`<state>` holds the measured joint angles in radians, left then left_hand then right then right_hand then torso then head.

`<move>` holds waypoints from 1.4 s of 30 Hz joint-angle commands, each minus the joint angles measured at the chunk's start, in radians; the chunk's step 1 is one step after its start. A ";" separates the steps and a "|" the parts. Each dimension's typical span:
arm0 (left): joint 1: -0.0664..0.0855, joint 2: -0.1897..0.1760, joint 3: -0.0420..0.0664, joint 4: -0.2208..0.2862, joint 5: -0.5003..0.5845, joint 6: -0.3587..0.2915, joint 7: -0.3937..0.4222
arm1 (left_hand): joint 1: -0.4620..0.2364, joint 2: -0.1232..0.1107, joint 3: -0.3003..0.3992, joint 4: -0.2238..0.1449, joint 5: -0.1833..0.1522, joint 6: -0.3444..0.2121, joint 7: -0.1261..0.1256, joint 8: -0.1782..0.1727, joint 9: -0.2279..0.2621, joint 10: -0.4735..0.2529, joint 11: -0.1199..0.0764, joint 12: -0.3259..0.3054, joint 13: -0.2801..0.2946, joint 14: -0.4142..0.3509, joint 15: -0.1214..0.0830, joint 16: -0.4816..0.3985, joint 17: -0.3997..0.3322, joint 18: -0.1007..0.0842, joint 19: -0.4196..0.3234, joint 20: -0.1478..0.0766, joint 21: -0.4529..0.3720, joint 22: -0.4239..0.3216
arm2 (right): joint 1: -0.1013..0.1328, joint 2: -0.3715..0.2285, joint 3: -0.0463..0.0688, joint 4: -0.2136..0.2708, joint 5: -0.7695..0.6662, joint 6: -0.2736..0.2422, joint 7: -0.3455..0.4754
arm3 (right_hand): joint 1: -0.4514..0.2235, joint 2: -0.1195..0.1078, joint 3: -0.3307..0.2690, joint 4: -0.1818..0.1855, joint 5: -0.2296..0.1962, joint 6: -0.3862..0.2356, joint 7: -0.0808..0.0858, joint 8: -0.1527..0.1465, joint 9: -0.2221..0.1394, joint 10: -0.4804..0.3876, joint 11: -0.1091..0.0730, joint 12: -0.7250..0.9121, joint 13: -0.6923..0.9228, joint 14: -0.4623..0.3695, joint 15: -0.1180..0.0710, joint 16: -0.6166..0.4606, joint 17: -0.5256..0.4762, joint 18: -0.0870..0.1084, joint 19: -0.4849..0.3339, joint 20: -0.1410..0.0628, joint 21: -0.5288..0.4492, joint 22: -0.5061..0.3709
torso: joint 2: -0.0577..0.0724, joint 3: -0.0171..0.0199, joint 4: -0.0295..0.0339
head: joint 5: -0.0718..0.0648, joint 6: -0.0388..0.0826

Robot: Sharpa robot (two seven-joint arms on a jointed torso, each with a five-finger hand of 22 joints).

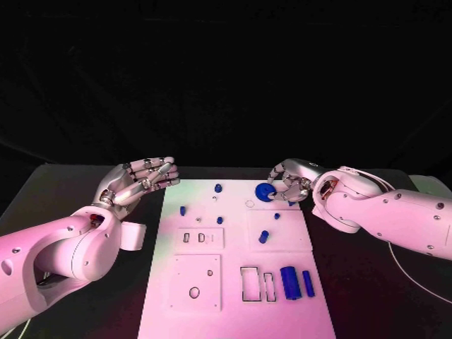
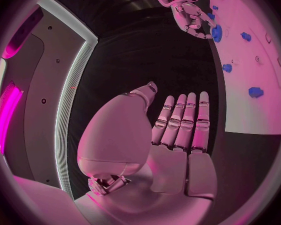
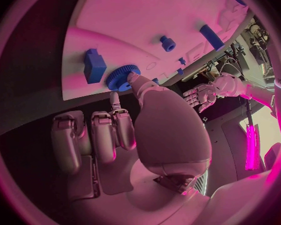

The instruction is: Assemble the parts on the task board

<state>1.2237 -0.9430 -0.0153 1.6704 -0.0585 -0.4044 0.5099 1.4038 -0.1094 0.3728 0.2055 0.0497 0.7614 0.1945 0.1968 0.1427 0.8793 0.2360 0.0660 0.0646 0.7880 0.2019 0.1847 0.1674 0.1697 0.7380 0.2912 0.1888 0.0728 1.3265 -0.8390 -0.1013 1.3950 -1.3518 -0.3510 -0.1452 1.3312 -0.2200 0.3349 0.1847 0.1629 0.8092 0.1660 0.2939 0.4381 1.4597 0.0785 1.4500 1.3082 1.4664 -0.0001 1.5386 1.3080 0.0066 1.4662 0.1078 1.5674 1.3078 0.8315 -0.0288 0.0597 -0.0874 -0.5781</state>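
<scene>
1. The task looks to be at an early stage: most blue parts lie loose on the task board, and several outlined slots near its near edge stand unfilled.
2. Two long blue bars lie side by side near the board's near right corner, beside the rectangular slots and not in them.
3. Small blue pegs sit scattered over the far half of the board; whether any is seated I cannot tell.
4. A blue gear sits near the far right edge of the board, with a blue block just beside it.
5. The right hand reaches in over that far right edge; its thumb tip touches the gear's rim while the index finger reaches to the gear's opposite side and the other fingers are curled back; it presses the gear but does not clearly grip it.
6. The left hand hovers off the board's far left corner, palm open, fingers straight and together, holding nothing.
</scene>
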 commanded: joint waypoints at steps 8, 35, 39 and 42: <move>0.001 0.000 0.001 0.001 0.003 0.014 0.009 | -0.012 0.002 0.005 0.000 0.001 0.000 0.087 -0.004 0.000 -0.007 -0.001 -0.001 -0.001 -0.007 0.001 -0.003 -0.001 -0.014 -0.005 0.000 -0.004 -0.002 | -0.003 0.007 0.000 0.004 -0.023 0.019 -0.007 | 0.009 0.008 -0.007 0.003 0.005 0.000 0.000 0.005 0.000 0.015 0.004 0.013 0.158 0.092 0.009 0.010 0.203 -0.007 0.105 0.006 0.003 0.263 | 0.000 0.0011 -0.0016 | 0.003 -0.003; 0.001 -0.002 0.001 0.001 0.003 0.015 0.006 | -0.011 0.003 0.006 -0.001 0.001 -0.002 0.087 -0.005 -0.001 -0.007 -0.001 -0.001 -0.001 -0.008 0.001 -0.004 -0.001 -0.014 -0.005 0.000 -0.004 -0.002 | -0.005 0.023 -0.001 -0.001 -0.075 0.050 -0.035 | 0.011 0.030 0.001 0.019 0.011 0.018 -0.001 0.014 0.000 0.021 0.003 0.022 0.167 0.096 0.010 0.018 0.222 -0.007 0.105 0.009 0.003 0.263 | 0.000 0.0014 -0.0008 | 0.001 -0.006; 0.001 -0.003 0.001 0.001 0.003 0.015 0.005 | -0.011 0.005 0.008 -0.001 0.001 -0.002 0.087 -0.005 -0.001 -0.008 -0.001 -0.001 -0.001 -0.008 0.001 -0.005 -0.001 -0.014 -0.005 -0.001 -0.004 -0.002 | -0.007 0.024 -0.001 0.003 -0.112 0.060 -0.041 | 0.019 0.036 0.014 0.017 0.018 0.040 -0.005 0.018 -0.001 0.027 -0.001 0.028 0.172 0.096 0.007 0.019 0.223 -0.007 0.105 0.007 0.003 0.263 | 0.001 0.0016 -0.0014 | 0.000 -0.008; 0.001 -0.003 0.001 0.001 0.003 0.015 0.005 | -0.011 0.005 0.008 -0.001 0.001 -0.002 0.087 -0.005 -0.001 -0.008 -0.001 -0.001 -0.001 -0.008 0.001 -0.005 -0.001 -0.014 -0.005 -0.001 -0.004 -0.002 | -0.008 0.023 -0.001 0.006 -0.127 0.063 -0.044 | 0.031 0.041 0.030 0.010 0.031 0.059 -0.010 0.020 -0.002 0.031 -0.005 0.032 0.177 0.096 0.003 0.019 0.225 -0.007 0.105 0.004 0.003 0.263 | 0.000 0.0015 -0.0008 | 0.000 -0.008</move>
<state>1.2238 -0.9466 -0.0153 1.6697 -0.0575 -0.4045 0.5078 1.3998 -0.1054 0.3756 0.2026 0.0497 0.7615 0.1945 0.1968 0.1428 0.8793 0.2360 0.0660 0.0646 0.7880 0.2019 0.1847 0.1676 0.1698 0.7380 0.2912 0.1888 0.0721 1.3250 -0.8163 -0.0980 1.3989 -1.4246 -0.3340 -0.1711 1.3519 -0.1878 0.3592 0.1969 0.1893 0.8606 0.1582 0.3069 0.4338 1.4647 0.0792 1.4774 1.3077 1.4665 0.0071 1.5539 1.3075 0.0067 1.4662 0.1076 1.5666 1.3081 0.8320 -0.0272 0.0585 -0.0866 -0.5861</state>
